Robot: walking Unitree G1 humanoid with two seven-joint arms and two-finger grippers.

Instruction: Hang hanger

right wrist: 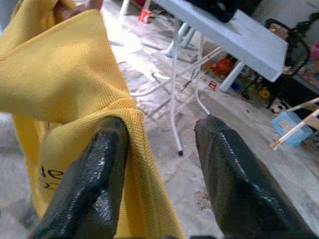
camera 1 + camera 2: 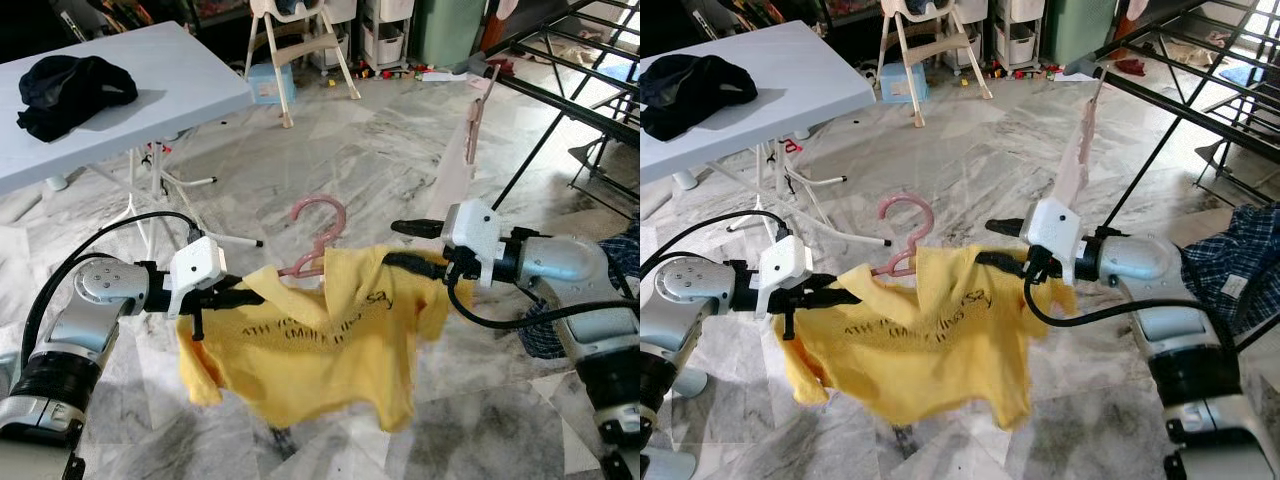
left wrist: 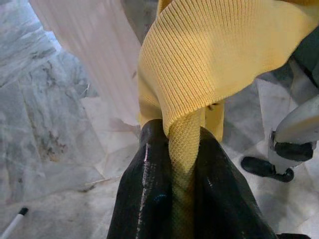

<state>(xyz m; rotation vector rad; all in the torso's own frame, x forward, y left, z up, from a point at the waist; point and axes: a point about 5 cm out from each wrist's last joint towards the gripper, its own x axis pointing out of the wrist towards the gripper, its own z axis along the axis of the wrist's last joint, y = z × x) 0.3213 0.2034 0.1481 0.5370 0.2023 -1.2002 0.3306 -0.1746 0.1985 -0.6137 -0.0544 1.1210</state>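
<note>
Between the two arms, above the marble floor [image 2: 330, 150], a yellow shirt [image 2: 310, 350] hangs on a pink hanger [image 2: 318, 235] whose hook sticks up out of the collar. The left gripper [image 2: 245, 295] is pressed together on a fold of the shirt at one shoulder; its wrist view shows the knit pinched tight between the black fingers [image 3: 149, 199]. The right gripper [image 2: 415, 262] is at the other shoulder with its fingers spread, one of them lying against the cloth and the other standing free.

Judging by this, dressing the hanger looks about done, but the hanging itself is not: the hook touches nothing, and the dark drying rack [image 2: 570, 80] stands well off at the robot's right. Carrying the shirt over and setting the hook on a bar appears to be what remains.

The hanger's arms are hidden inside the shirt, so whether they sit squarely in both shoulders cannot be told. The print on the shirt is crumpled and unreadable. A white table [image 2: 150, 80] with a dark garment [image 2: 70, 90] stands at the robot's left.
</note>
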